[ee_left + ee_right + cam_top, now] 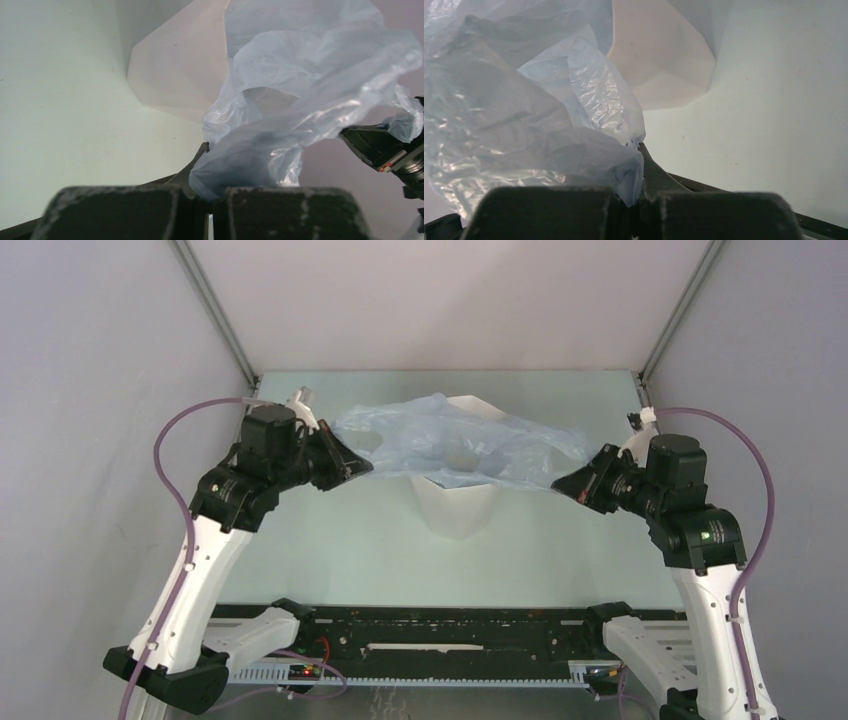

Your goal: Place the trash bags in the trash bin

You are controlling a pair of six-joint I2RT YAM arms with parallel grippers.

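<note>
You have the trash bag stretched between both arms over the mouth of the trash bin, which stands upright mid-counter. Your left gripper is pinching the bag's left edge. Your right gripper is pinching its right edge. From above, the plastic hides most of the bin's opening.

Lab cell: grey panels, aluminium posts

A thin, crinkled, translucent pale blue trash bag is seen stretched out sideways and draped across the open top of the upright, faceted, slightly tapered white trash bin.
</note>
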